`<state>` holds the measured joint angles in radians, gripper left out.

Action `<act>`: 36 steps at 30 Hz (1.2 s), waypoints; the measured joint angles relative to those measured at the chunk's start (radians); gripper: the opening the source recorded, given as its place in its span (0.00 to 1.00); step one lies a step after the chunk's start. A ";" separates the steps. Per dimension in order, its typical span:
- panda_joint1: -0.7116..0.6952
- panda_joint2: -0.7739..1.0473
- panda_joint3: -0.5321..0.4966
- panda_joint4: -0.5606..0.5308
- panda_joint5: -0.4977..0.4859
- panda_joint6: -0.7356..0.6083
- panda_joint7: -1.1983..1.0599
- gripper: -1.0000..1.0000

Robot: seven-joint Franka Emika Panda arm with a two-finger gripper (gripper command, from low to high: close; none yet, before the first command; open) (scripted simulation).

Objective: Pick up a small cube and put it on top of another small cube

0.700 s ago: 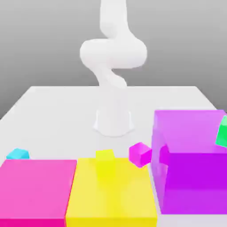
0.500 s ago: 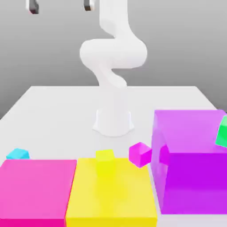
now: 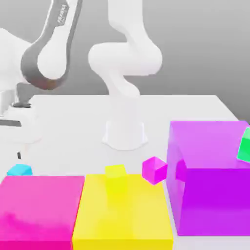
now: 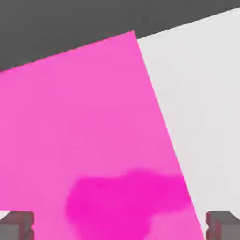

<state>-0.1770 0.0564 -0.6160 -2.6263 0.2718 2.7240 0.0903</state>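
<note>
The small cyan cube (image 3: 20, 170) rests on the white table (image 3: 73, 127) at the exterior view's left, just behind the big pink block (image 3: 41, 205). My gripper (image 3: 17, 152) hangs low, above the pink block, and one dark finger (image 3: 19, 156) shows just over it. In the hand view the gripper (image 4: 120, 227) is open, its two fingertips (image 4: 17, 225) stand wide apart with nothing between them, over the pink block's top (image 4: 84, 122) and its edge with the table (image 4: 201, 93).
A small yellow cube (image 3: 115, 171) sits on top of the big yellow block (image 3: 122, 215). A small magenta cube (image 3: 155, 170) lies beside the tall purple block (image 3: 210, 176). A green cube (image 3: 244, 146) shows at the right edge. The arm's base (image 3: 125, 132) stands mid-table.
The arm has swung down into the exterior view's left. The gripper dropped from the top of the picture to above the pink block. The cubes have not moved.
</note>
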 joint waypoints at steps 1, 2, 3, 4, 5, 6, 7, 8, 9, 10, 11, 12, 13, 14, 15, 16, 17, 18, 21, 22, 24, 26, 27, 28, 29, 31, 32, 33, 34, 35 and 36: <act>-0.020 0.034 -0.009 -0.014 0.002 0.019 -0.023 0.50; -0.038 0.066 -0.020 -0.029 -0.001 0.039 -0.043 0.50; -0.055 0.095 -0.014 -0.032 0.017 0.056 -0.068 0.50; -0.074 0.121 0.003 -0.030 0.045 0.072 -0.094 0.50; -0.094 0.146 0.027 -0.026 0.077 0.087 -0.121 0.50; -0.116 0.171 0.054 -0.020 0.113 0.102 -0.149 0.50; -0.140 0.195 0.085 -0.013 0.147 0.117 -0.176 0.50; -0.167 0.219 0.118 -0.006 0.182 0.132 -0.202 0.50; -0.194 0.242 0.152 0.001 0.217 0.148 -0.229 0.50; -0.225 0.265 0.190 0.008 0.246 0.164 -0.252 0.50; -0.257 0.288 0.229 0.014 0.276 0.180 -0.275 0.50; -0.287 0.311 0.265 0.021 0.308 0.195 -0.299 0.00; -0.287 0.311 0.265 0.021 0.308 0.195 -0.299 0.00; -0.287 0.311 0.265 0.021 0.307 0.195 -0.299 0.00; -0.287 0.311 0.265 0.021 0.307 0.194 -0.298 0.00; -0.287 0.311 0.265 0.021 0.307 0.193 -0.298 0.00; -0.287 0.311 0.265 0.021 0.307 0.192 -0.298 0.00; -0.301 0.322 0.283 0.024 0.322 0.200 -0.310 0.00; -0.255 0.282 0.224 0.012 0.264 0.175 -0.266 0.00; -0.231 0.260 0.193 0.006 0.232 0.161 -0.241 0.00; -0.186 0.213 0.133 -0.008 0.160 0.132 -0.187 0.00; -0.151 0.164 0.082 -0.023 0.082 0.103 -0.129 0.00; -0.134 0.140 0.056 -0.030 0.045 0.088 -0.101 0.00; -0.124 0.115 0.039 -0.038 0.007 0.073 -0.072 0.00; -0.107 0.087 0.045 -0.045 -0.015 0.052 -0.058 0.00; -0.063 0.026 0.081 -0.062 -0.047 0.006 -0.044 0.00; -0.014 -0.005 0.103 -0.070 -0.061 -0.018 -0.039 0.00; 0.009 -0.038 0.121 -0.079 -0.077 -0.042 -0.033 0.00; 0.039 -0.072 0.140 -0.088 -0.095 -0.066 -0.026 0.00; 0.070 -0.106 0.160 -0.097 -0.115 -0.090 -0.017 0.00; 0.089 -0.141 0.180 -0.106 -0.137 -0.114 -0.007 0.00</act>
<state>-0.0882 -0.0847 -0.4363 -2.7321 0.1352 2.6105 0.0832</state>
